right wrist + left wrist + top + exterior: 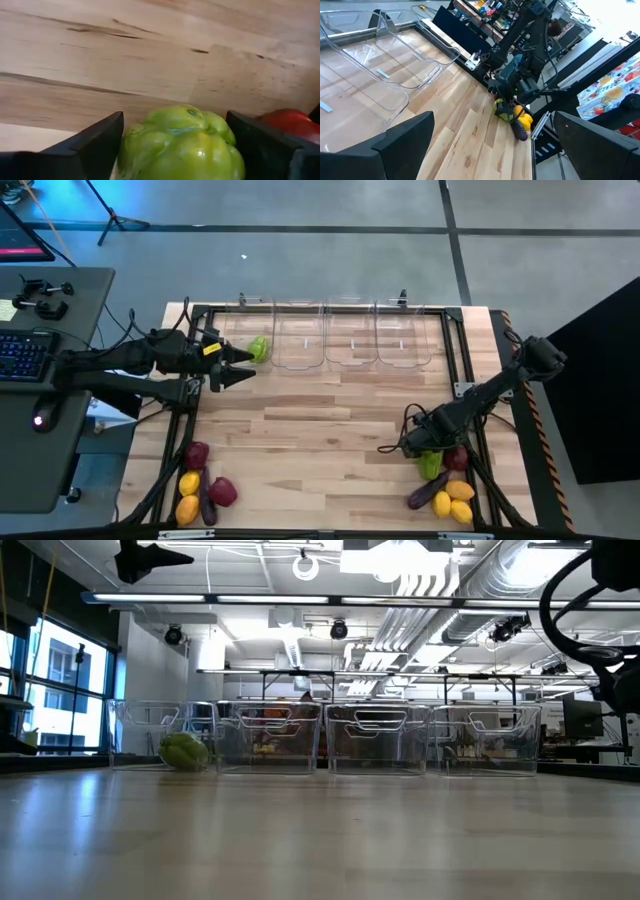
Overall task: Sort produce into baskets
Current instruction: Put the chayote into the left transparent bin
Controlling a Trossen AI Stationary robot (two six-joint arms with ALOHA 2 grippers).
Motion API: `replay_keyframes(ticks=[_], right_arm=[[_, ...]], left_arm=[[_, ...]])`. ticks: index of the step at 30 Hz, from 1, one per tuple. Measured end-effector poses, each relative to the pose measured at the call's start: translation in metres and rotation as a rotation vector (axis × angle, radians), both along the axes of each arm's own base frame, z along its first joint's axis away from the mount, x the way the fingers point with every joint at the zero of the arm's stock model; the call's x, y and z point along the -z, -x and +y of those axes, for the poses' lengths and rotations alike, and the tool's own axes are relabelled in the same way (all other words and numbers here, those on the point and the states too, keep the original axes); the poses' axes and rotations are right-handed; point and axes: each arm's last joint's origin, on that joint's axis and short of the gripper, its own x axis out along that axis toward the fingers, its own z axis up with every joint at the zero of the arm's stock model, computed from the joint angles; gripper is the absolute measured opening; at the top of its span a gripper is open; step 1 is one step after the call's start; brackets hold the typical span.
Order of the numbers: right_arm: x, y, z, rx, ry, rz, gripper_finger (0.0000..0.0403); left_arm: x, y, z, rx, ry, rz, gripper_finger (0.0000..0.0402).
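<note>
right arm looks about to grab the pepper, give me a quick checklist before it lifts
1. Green pepper sits between the right gripper's fingers: ok.
2. Fingers pressed firmly on the pepper: cannot tell; a gap shows on one side.
3. Red piece right beside the pepper, might get nudged: not ok.
4. Baskets stand in a row at the far edge; one already holds a pepper, three show nothing inside: ok.
5. Left gripper open, raised near the leftmost basket, away from the right pile: ok.

Lab or workshop: exposed ceiling ducts (520, 580), strip lights, concrete floor (330, 205), desk with keyboard (22, 352).
</note>
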Motion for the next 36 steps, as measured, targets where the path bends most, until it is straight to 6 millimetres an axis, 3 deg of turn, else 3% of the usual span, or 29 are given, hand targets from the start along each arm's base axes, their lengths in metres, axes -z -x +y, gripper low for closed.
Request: replay_keyframes(ticks=[5, 8, 12, 17, 22, 29, 36], right_arm=[[-0.017, -0.005, 0.000, -0.007, -0.013, -0.071, 0.0248], [-0.042, -0.014, -0.005, -0.016, 0.034, -0.173, 0.0248], [-0.084, -0.037, -0.021, -0.022, 0.176, -0.447, 0.0248], [-0.123, -0.089, -0.054, -0.081, 0.331, -0.865, 0.0255], [-0.132, -0.153, -0.101, -0.170, 0.522, -1.130, 0.0261], [-0.132, -0.245, -0.169, -0.293, 0.665, -1.300, 0.0263], [-0.135, -0.312, -0.225, -0.331, 0.715, -1.382, 0.0264]], left_arm=[[-0.001, -0.001, 0.000, -0.009, 0.039, -0.018, 0.0399], [-0.009, -0.002, 0.000, -0.010, 0.049, -0.102, 0.0399], [-0.018, -0.003, 0.000, -0.009, -0.026, -0.189, 0.0399], [-0.026, -0.003, 0.003, -0.096, -0.090, -0.255, 0.0399], [-0.031, -0.003, 0.004, -0.146, -0.066, -0.316, 0.0399], [-0.042, -0.005, 0.004, -0.156, -0.048, -0.436, 0.0399], [-0.049, -0.004, 0.004, -0.159, -0.044, -0.507, 0.0399]])
